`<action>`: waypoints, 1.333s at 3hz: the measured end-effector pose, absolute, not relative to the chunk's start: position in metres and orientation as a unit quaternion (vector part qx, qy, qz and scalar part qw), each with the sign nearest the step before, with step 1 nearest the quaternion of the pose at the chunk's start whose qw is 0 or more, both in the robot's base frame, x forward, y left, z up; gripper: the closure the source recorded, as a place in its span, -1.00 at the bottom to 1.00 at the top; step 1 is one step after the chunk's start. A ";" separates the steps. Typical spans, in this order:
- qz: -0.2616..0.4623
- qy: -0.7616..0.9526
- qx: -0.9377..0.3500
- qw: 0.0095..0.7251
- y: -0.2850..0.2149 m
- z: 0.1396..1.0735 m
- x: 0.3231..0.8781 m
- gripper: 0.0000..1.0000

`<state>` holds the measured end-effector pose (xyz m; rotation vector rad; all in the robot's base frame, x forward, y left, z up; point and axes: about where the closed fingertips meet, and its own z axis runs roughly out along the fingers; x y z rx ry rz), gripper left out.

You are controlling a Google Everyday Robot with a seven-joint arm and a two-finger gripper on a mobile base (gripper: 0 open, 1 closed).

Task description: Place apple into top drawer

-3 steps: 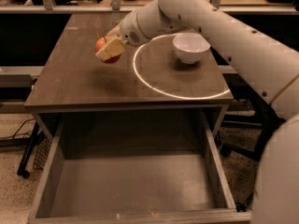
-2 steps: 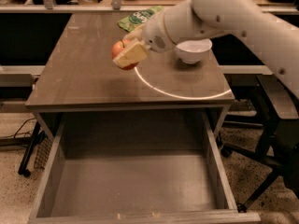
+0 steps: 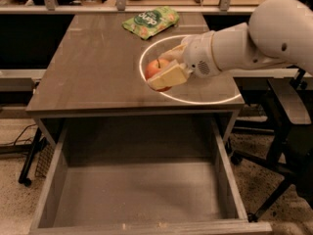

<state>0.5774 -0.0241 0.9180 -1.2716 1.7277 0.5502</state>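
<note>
now, nearest the camera, the top drawer (image 3: 142, 195) stands pulled fully out below the cabinet, as it did 0.7 s ago; its flat grey-brown bottom is bare, and its front wall is cut off by the lower edge of the view. above it, the gripper (image 3: 164, 71) has shifted to the right and toward the front of the cabinet top (image 3: 88, 72) since that earlier frame, and it now sits inside the left part of the bright light ring (image 3: 195, 100) on the surface. the jaws are clamped on the apple (image 3: 153, 66), one cream finger across its front and the other behind it. the apple is therefore over the cabinet top, short of the front edge, and not yet over the drawer. it clears the surface. the front finger hides the lower half of the apple and the rear finger hides part of its right side. the visible part is round, red-orange with a paler yellow patch, and carries a short dark stem pointing up. the white arm (image 3: 254, 38) enters from the right; its wrist now covers the white bowl that showed earlier. at the far edge, the green snack bag (image 3: 150, 22), partly covered earlier, lies fully exposed.
</note>
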 end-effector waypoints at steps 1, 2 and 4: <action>0.222 0.697 -0.514 0.447 -0.024 0.919 0.578 1.00; 0.245 0.695 -0.542 0.404 -0.033 0.908 0.546 1.00; 0.278 0.684 -0.556 0.383 -0.082 0.889 0.471 1.00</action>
